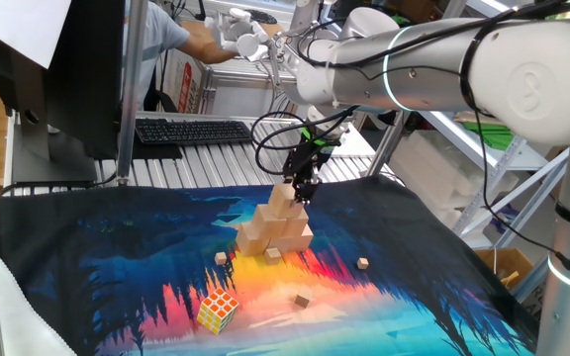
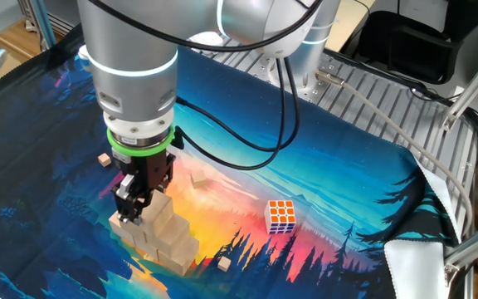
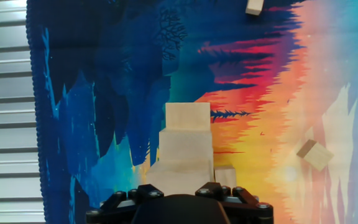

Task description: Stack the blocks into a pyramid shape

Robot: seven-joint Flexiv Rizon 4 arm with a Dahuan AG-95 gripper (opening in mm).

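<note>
Arm: reaches over the bench, wrist vertical.
Tool: points straight down, fingers narrowly spaced around top block.
Blocks: stacked as pyramid.

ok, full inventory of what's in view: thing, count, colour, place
blocks: about six, pale tan wood, stacked as a pyramid mid-mat; exact count hard to tell
Rubik's cube: one, multicoloured, on the mat near its front edge in one fixed view, apart from the stack
tiny wooden cubes: at least four, tan, scattered on the mat around the stack
mat: one, blue-to-orange forest print, covering the table
keyboard: one, black, behind the mat
person: one, pale blue sleeve, background
arm: one, white-grey, reaching over the mat
gripper: one, black, pointing down at the top block; grip unclear
</note>
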